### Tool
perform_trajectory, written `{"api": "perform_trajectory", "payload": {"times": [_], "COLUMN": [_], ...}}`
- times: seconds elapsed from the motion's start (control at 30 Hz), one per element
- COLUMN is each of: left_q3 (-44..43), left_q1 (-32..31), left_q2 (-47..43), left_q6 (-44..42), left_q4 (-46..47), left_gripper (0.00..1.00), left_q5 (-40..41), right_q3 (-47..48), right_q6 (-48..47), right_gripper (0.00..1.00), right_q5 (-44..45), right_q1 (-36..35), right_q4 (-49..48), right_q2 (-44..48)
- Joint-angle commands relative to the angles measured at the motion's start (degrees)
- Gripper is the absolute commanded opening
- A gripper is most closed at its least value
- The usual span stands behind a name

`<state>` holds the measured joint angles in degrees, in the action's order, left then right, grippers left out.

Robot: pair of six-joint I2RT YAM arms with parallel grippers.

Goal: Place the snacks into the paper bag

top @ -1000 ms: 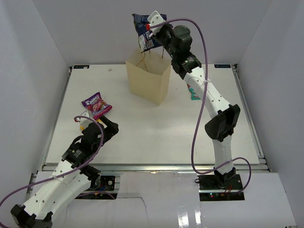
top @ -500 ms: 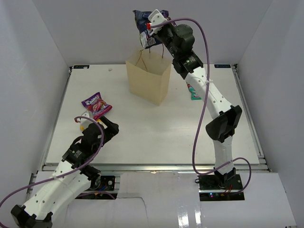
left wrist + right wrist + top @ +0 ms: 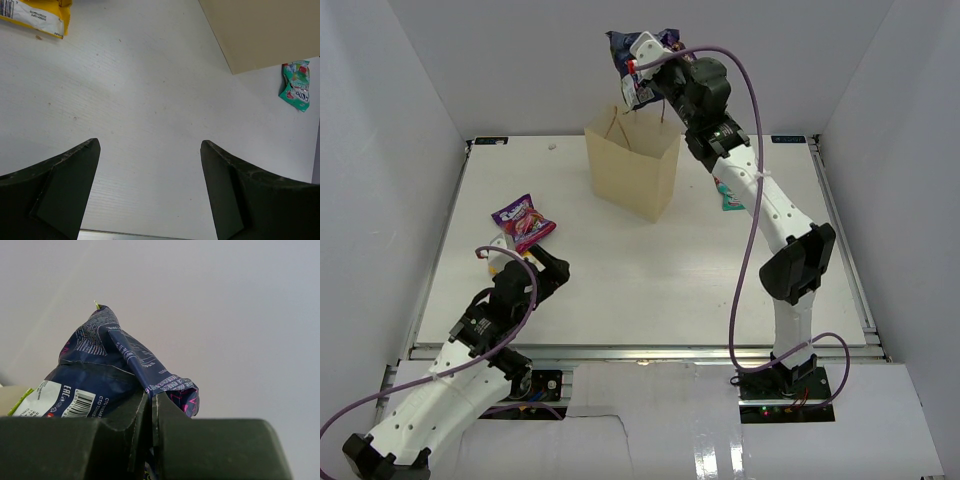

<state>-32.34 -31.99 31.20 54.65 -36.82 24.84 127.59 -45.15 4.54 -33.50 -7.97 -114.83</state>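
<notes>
Dark blue and shiny, the big snack bag point(image 3: 625, 60) hangs high in the air, pinched tight at its crumpled edge by the right pincer point(image 3: 151, 405). It has gone up a little and slid a bit to the right since a second ago. It is now above the back part of the open top of the paper bag point(image 3: 635, 180), not touching it. The paper bag stands up straight near the far side of the white surface point(image 3: 620, 270), just as it did before.

The left arm has not moved. The left pincer point(image 3: 150, 170) is held low over the surface with its two fingers wide apart and nothing between them.

The magenta bag point(image 3: 523, 222) lies flat just past the left pincer. The small green bag point(image 3: 296, 85) lies to the right of the paper bag, partly hidden under the right arm from above. Neither has moved.

Up close, the blue bag has a white patch with a barcode and a mark that looks like "EAC". The lines of tiny white print are too small to read. A yellow packet point(image 3: 35, 15) at the edge of the left wrist view also has a barcode. The magenta bag has big white letters, but I cannot make them out.
</notes>
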Motion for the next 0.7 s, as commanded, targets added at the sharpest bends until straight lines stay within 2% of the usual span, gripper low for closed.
{"api": "perform_trajectory", "payload": {"times": [0.0, 0.27, 0.67], "left_q3": [0.4, 0.5, 0.6], "left_q1": [0.2, 0.2, 0.2], "left_q2": [-0.9, -1.1, -1.4], "left_q6": [-0.3, -0.2, -0.3], "left_q4": [0.9, 1.0, 0.9], "left_gripper": [0.92, 0.92, 0.92], "left_q5": [-0.1, 0.2, 0.2], "right_q3": [-1.4, -11.4, -20.8], "right_q6": [-4.1, -13.4, -19.1], "right_gripper": [0.08, 0.08, 0.08], "right_q5": [-0.8, -4.0, -7.4], "right_q1": [0.0, -1.7, -4.8], "right_q4": [-12.4, -11.9, -10.7], "right_q2": [7.2, 10.2, 13.3]}}
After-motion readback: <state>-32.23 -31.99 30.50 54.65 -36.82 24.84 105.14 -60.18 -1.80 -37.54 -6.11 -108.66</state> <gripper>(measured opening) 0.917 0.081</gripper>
